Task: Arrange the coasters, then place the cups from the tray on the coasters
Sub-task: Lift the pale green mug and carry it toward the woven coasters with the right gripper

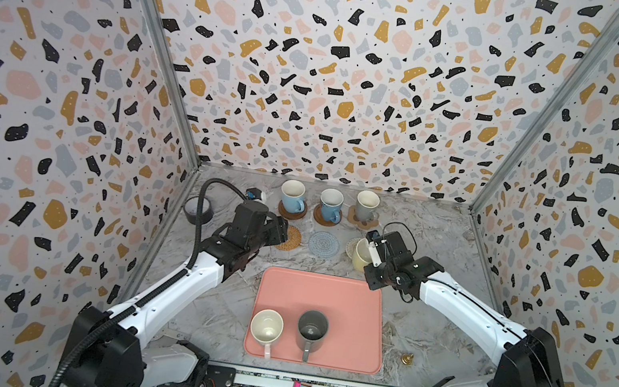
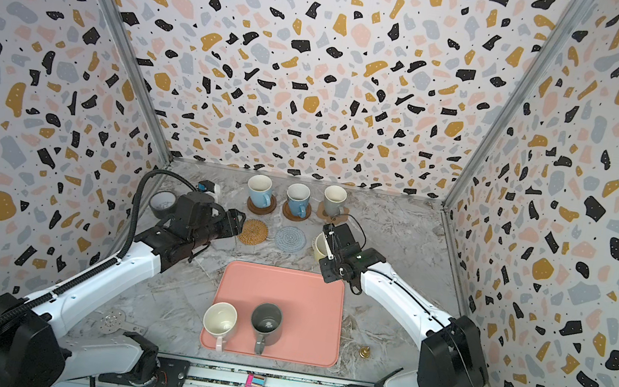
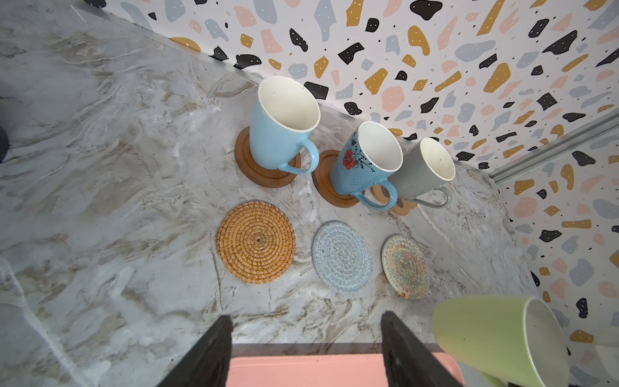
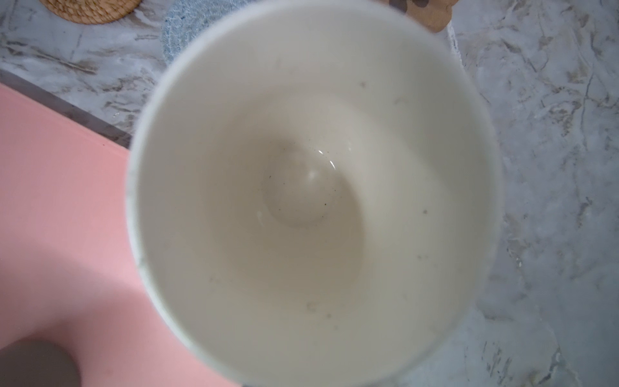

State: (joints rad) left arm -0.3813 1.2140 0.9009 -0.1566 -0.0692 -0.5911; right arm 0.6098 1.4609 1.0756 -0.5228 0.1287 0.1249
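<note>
right gripper is clamped on the light green mug, cream coaster sits just beyond it, away from the tray; left gripper is open and empty

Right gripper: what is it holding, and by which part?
The right gripper holds the green mug on the side facing the arm, apparently by its handle; the fingers are hidden. The left gripper is open and empty.
</note>
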